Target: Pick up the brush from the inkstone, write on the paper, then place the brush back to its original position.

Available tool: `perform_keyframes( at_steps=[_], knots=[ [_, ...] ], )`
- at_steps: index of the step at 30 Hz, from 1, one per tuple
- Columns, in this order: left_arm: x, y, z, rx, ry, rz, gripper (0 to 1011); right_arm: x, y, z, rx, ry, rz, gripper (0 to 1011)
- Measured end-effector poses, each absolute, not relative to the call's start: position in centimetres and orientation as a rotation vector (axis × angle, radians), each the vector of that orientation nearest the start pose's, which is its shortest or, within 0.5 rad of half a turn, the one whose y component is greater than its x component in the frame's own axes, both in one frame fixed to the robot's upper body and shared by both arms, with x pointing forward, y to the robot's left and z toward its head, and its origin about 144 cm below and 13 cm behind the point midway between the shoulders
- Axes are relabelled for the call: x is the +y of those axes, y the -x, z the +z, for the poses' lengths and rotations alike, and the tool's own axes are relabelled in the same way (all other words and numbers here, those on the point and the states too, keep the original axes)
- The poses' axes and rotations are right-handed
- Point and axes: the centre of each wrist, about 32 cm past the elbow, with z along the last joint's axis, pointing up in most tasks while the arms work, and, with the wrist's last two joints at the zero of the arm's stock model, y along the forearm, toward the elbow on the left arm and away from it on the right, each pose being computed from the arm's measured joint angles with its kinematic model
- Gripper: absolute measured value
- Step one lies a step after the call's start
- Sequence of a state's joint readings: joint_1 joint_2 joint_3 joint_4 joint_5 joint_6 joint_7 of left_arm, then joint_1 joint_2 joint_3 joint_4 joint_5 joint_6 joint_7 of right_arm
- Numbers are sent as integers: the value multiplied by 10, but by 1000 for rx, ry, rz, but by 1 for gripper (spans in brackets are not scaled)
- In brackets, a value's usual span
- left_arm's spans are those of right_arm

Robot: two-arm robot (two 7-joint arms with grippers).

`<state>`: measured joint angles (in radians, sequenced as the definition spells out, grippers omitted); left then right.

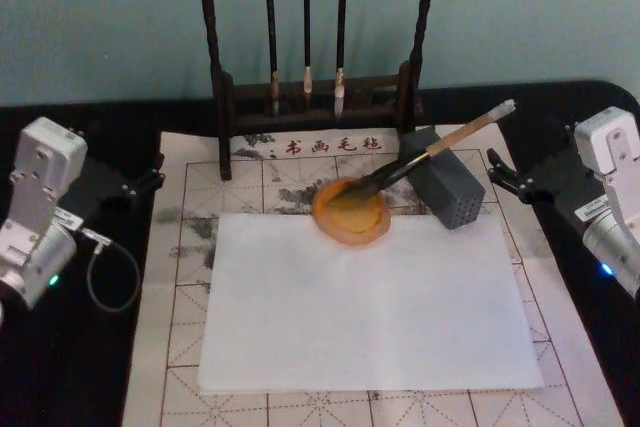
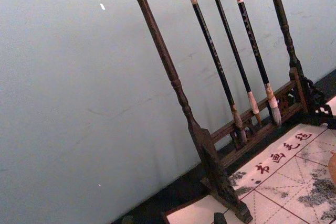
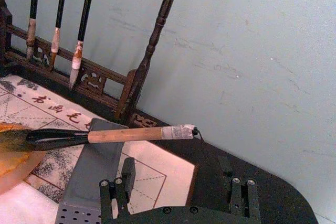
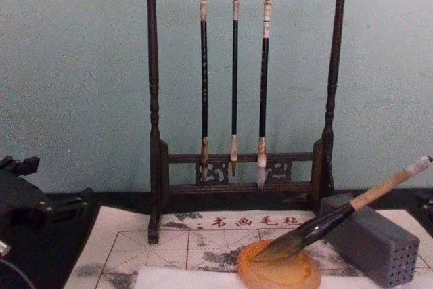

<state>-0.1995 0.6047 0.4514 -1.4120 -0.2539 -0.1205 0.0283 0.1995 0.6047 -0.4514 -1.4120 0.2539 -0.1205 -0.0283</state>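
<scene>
The brush [image 1: 440, 145] lies slanted, its dark bristles resting in the orange inkstone [image 1: 350, 215] and its bamboo handle leaning over the grey block [image 1: 452, 192], whitish cap pointing back right. The chest view shows the brush [image 4: 338, 218] and the inkstone [image 4: 279, 272] from the side. The white paper [image 1: 370, 297] lies flat in front of the inkstone. My right gripper [image 1: 497, 172] is open to the right of the brush's cap, apart from it; in the right wrist view its fingers [image 3: 114, 192] stand wide apart below the brush [image 3: 126, 135]. My left gripper [image 1: 155, 172] is open at the mat's left edge.
A dark wooden rack [image 1: 310, 97] with three thin hanging brushes [image 4: 235, 86] stands behind the mat. The gridded felt mat [image 1: 190, 247] with red characters lies under the paper. A cable [image 1: 110, 272] loops beside the left arm.
</scene>
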Motion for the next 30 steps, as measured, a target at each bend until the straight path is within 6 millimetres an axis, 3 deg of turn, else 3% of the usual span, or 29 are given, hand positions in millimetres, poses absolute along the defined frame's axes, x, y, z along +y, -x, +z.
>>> perform_keyframes(
  at_steps=[30],
  knots=[
    [310,-489,1140,-285,-304,1248,1001,-310,-489,1140,-285,304,-1248,1000]
  ],
)
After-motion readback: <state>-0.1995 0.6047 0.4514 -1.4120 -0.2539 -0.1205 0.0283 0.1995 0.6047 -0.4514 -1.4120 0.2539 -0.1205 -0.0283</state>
